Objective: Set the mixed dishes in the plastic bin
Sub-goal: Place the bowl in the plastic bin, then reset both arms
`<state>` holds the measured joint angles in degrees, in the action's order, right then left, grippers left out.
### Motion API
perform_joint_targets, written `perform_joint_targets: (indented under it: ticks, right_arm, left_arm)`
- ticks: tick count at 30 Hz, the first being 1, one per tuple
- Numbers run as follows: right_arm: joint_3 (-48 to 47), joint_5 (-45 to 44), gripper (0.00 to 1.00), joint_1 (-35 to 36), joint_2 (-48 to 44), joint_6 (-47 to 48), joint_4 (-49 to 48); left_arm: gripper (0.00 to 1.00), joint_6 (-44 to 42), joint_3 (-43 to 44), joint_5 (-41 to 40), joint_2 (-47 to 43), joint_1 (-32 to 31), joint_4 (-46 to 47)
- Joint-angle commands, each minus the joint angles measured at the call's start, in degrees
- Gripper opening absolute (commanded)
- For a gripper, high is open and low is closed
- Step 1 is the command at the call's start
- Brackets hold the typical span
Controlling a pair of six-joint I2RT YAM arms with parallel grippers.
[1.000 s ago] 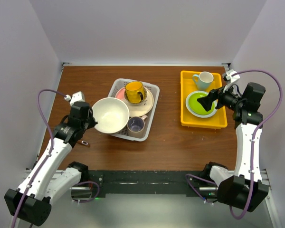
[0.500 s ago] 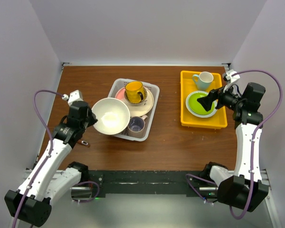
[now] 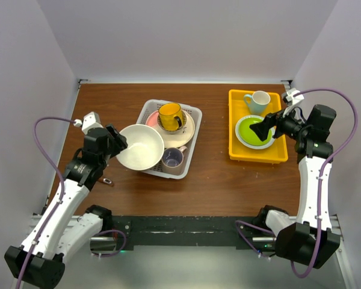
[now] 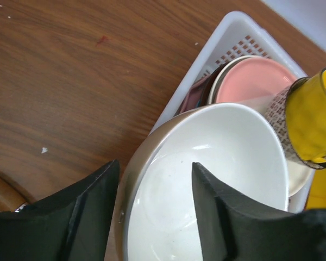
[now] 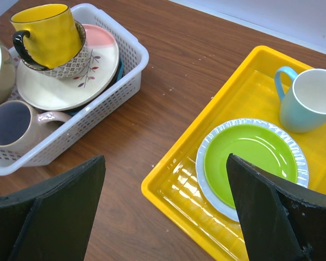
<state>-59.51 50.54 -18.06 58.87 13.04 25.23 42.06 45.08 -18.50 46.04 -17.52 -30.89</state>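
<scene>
My left gripper [image 4: 155, 179] has its fingers spread to either side of the bowl's [image 4: 217, 163] near rim, one outside and one inside the wall. There is a gap at each, so I am not pinching it. The bowl lies tilted across the left edge of the bin [image 4: 233, 38], part of it inside and part hanging over the table [image 4: 70, 70]. I judge it sits that way because the bin is already crowded. The plates [image 4: 255, 79] are stacked at the back with the yellow mug [image 4: 315, 117] on top, and the beige mug [image 5: 13, 128] fills the near corner, so the bowl has no flat floor to rest on. I cannot tell whether it rests on the rim alone or also on the dishes beneath. It could slide outward, so I would nudge it inward before backing away.

My right gripper [image 5: 164, 163] hangs wide open and holds nothing. It is above the tray [image 5: 168, 190], well clear of the bin, which leaves my left arm room to work.
</scene>
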Motion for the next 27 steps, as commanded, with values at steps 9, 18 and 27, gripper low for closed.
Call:
perform_joint_targets:
  ticks: [9,18,27]
  right_arm:
    - [0.00,1.31,0.97,-0.30,-0.25,-0.12,-1.59]
    - [0.09,1.31,0.97,-0.39,-0.25,-0.12,-1.59]
    - [0.18,1.31,0.97,-0.30,-0.25,-0.21,-1.68]
  left_arm:
    - [0.97,1.53,1.76,-1.01,-2.36,0.03,2.16]
    - [1.00,-0.31,4.58,-1.19,-2.89,0.03,0.75]
    - [1.00,-2.51,6.77,0.31,-3.33,0.03,0.22]
